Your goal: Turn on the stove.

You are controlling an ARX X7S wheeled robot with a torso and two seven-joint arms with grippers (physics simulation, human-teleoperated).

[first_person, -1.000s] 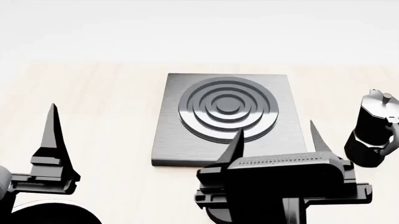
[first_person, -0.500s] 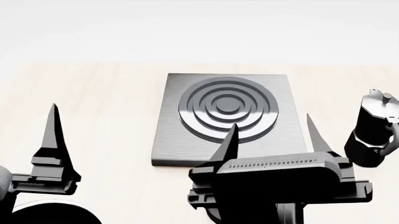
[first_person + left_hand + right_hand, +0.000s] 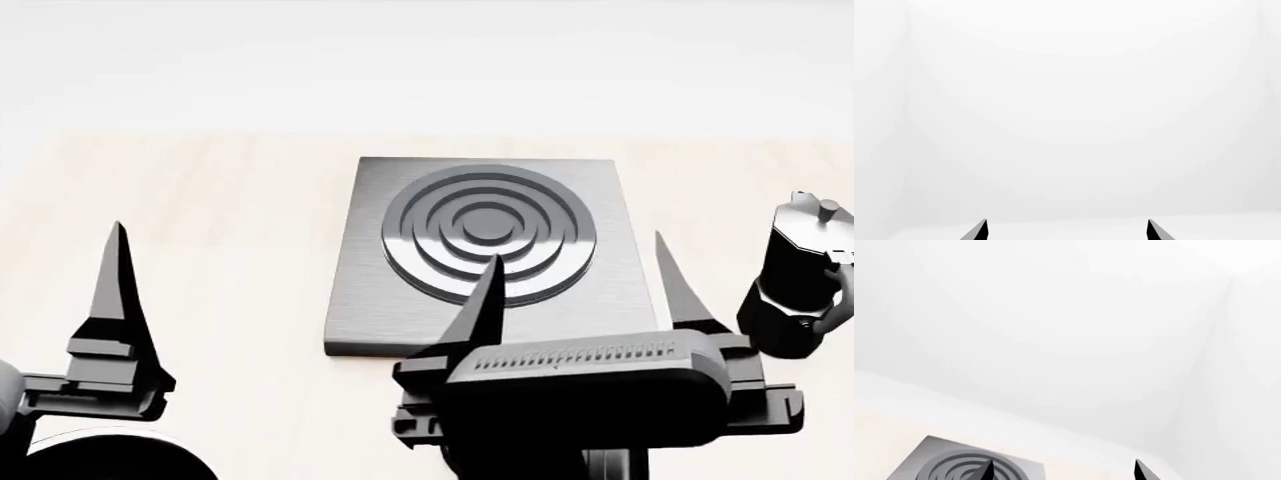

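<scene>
The stove (image 3: 400,290) is a flat grey square plate with raised dark rings, lying in the middle of the pale table in the head view. Its corner also shows in the right wrist view (image 3: 934,455). Its knob is hidden, likely behind my right gripper. My right gripper (image 3: 577,270) is open and empty, at the stove's near edge, with one fingertip over the rings and the other past the plate's right side. My left gripper (image 3: 118,240) shows only one finger in the head view, to the left of the stove; its tips stand wide apart in the left wrist view (image 3: 1067,229).
A black moka pot (image 3: 801,285) stands on the table right of the stove, close to my right gripper. A dark round shape (image 3: 107,458) shows at the bottom left corner. The pale wooden table (image 3: 227,200) ends at a white wall behind.
My right gripper has moved a little to the left and forward, its left fingertip now reaching further over the stove's rings. The left gripper has not moved.
</scene>
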